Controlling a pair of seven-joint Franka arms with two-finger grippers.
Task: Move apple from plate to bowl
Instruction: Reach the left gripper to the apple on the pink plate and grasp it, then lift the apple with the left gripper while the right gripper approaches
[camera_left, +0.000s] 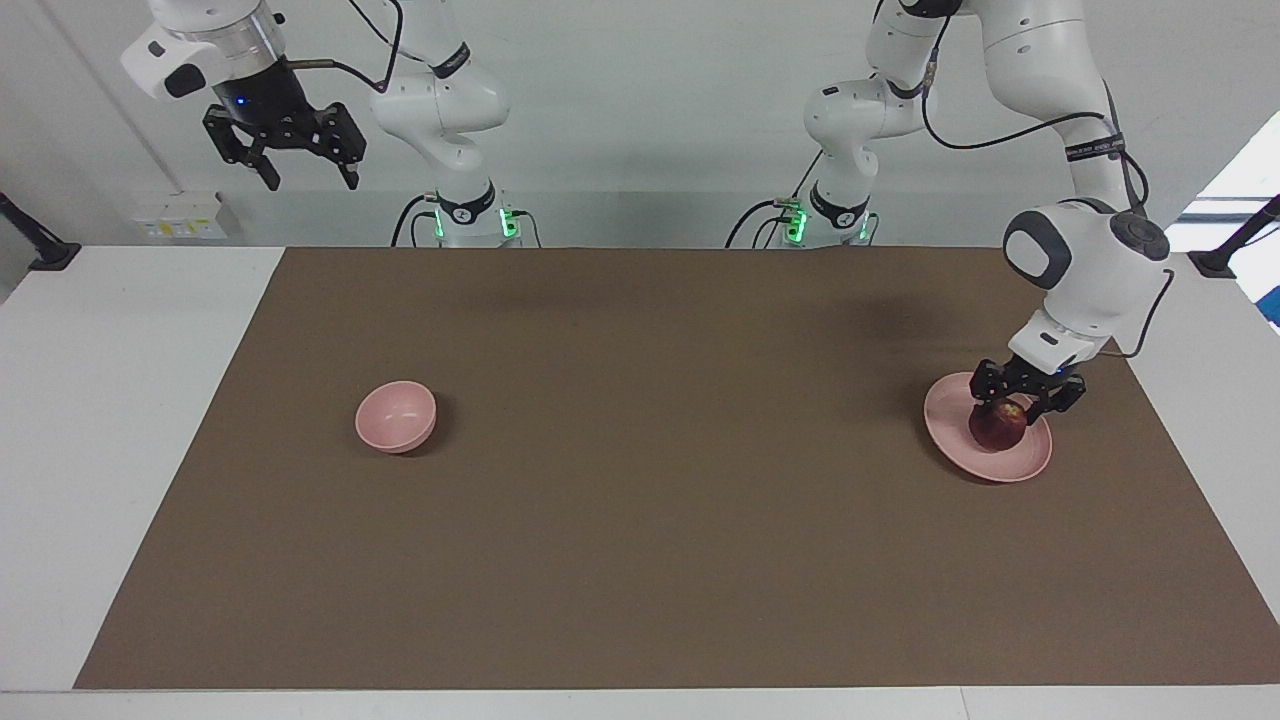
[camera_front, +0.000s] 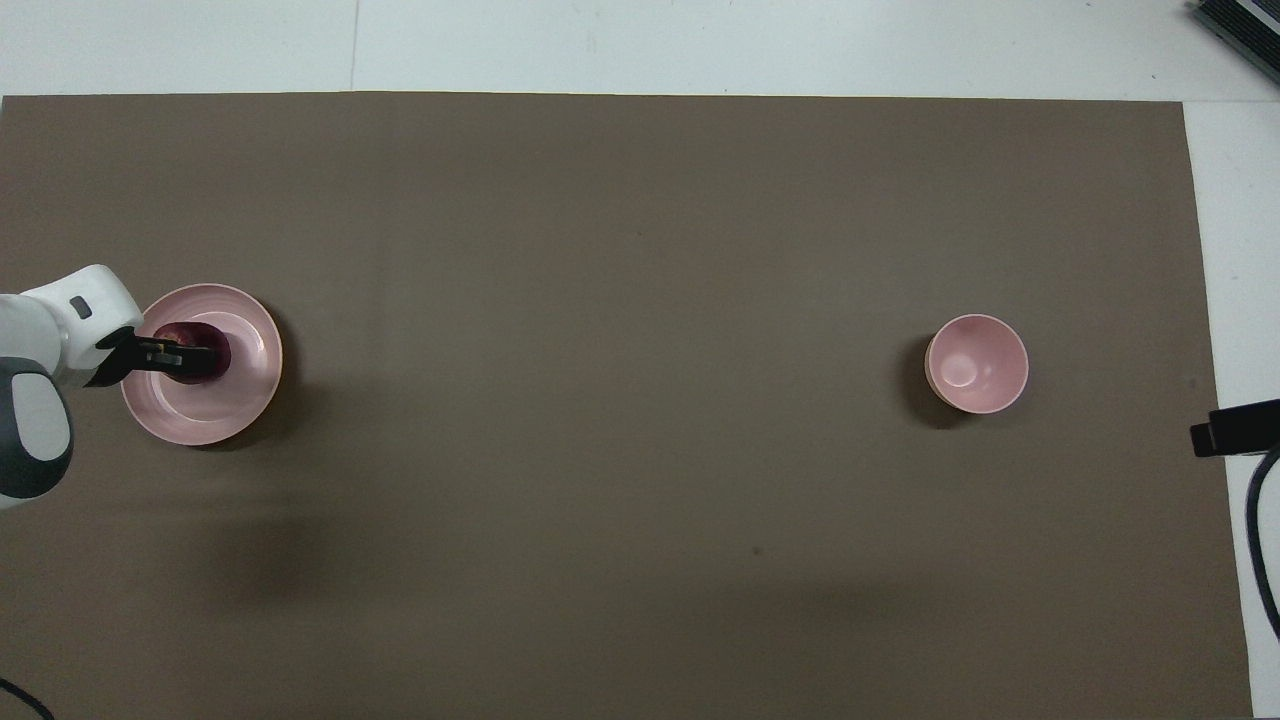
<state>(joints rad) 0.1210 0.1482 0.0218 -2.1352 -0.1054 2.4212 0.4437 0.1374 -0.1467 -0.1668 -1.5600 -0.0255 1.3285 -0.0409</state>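
Observation:
The dark red apple (camera_left: 998, 430) lies on the wide pale pink plate (camera_left: 1000, 468) toward the left arm's end of the table. My left gripper (camera_left: 1020, 405) is down on the apple's top, closed on it, with a finger on each side of it. In the overhead view the left gripper (camera_front: 185, 355) covers part of the apple (camera_front: 212, 352) on the plate (camera_front: 215, 415). The small pale pink bowl (camera_left: 396, 415) stands empty toward the right arm's end, also in the overhead view (camera_front: 976, 363). My right gripper (camera_left: 288, 170) waits open, high in the air by its base.
A brown mat (camera_left: 660, 500) covers most of the white table (camera_left: 120, 420). Nothing else stands on it between the plate and the bowl.

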